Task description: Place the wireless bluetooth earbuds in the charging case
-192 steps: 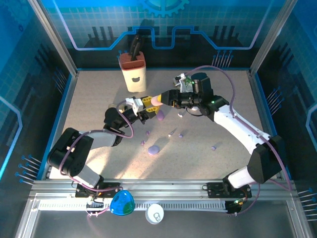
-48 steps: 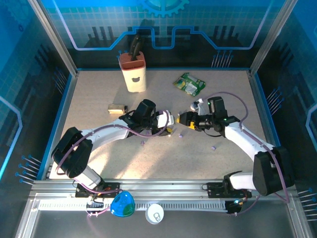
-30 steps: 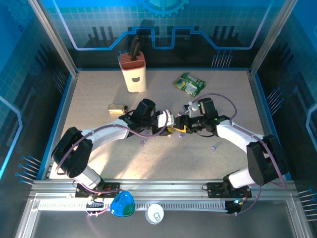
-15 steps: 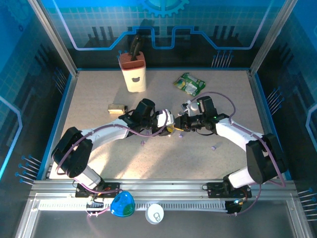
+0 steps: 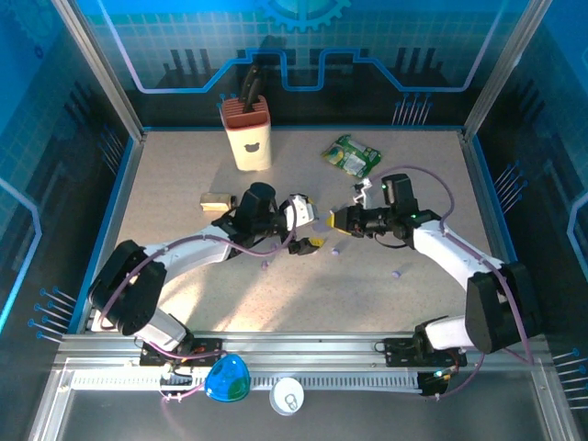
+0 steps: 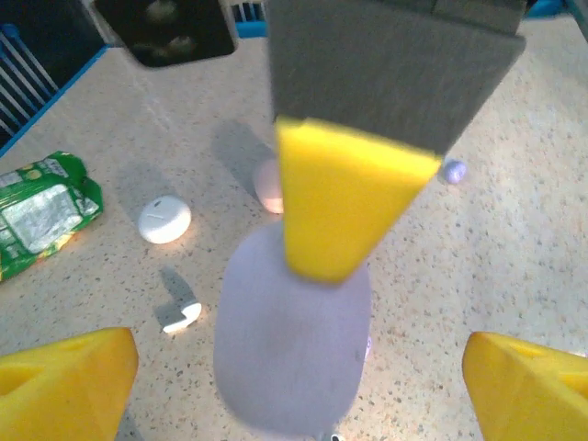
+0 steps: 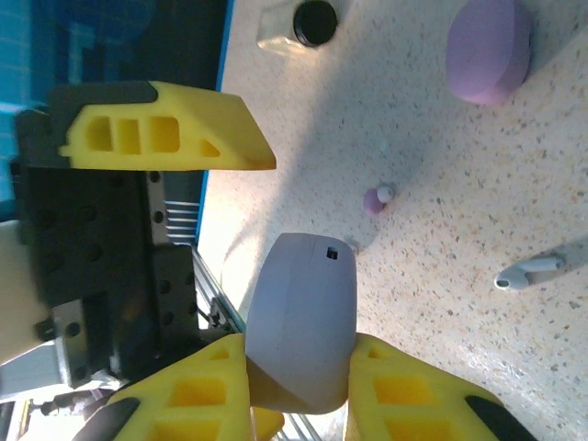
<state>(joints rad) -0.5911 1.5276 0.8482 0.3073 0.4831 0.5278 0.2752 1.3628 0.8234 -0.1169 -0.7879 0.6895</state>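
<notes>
Holding step: the right gripper (image 7: pixel 299 356) is clamped on one end of a pale lilac, pebble-shaped plastic charging case (image 7: pixel 303 294), which appears to be held clear of the speckled beige tabletop (image 5: pixel 184 184). The left gripper (image 6: pixel 294 390) has its jaws spread wide, one yellow finger on each side of the case and neither touching it. The lid looks shut, with no parted seam visible.

Judgement: the case is only being readied, and no bud is in it. The wireless bluetooth earbuds are white stemmed pieces, one of them lying loose on the table. One tiny lilac plastic bit is just below the two grippers (image 5: pixel 337 248), one (image 5: pixel 397 273) is beside the right forearm, and one (image 5: pixel 265 265) is near the left forearm. The next move likely calls for the free left gripper to lift the lid while the right steadies the case, then a fine pinch on one bud.

Around:
- darker purple oval pebble (image 7: pixel 489 48)
- white round disc (image 6: pixel 165 220)
- white stemmed earbud (image 7: pixel 528 271)
- green foil packet (image 5: pixel 352 156)
- small clear bottle with a black cap
- tan block holder with dark handles (image 5: pixel 248 133)

The grippers sit nose to nose, so crowding between them is the main obstacle.
</notes>
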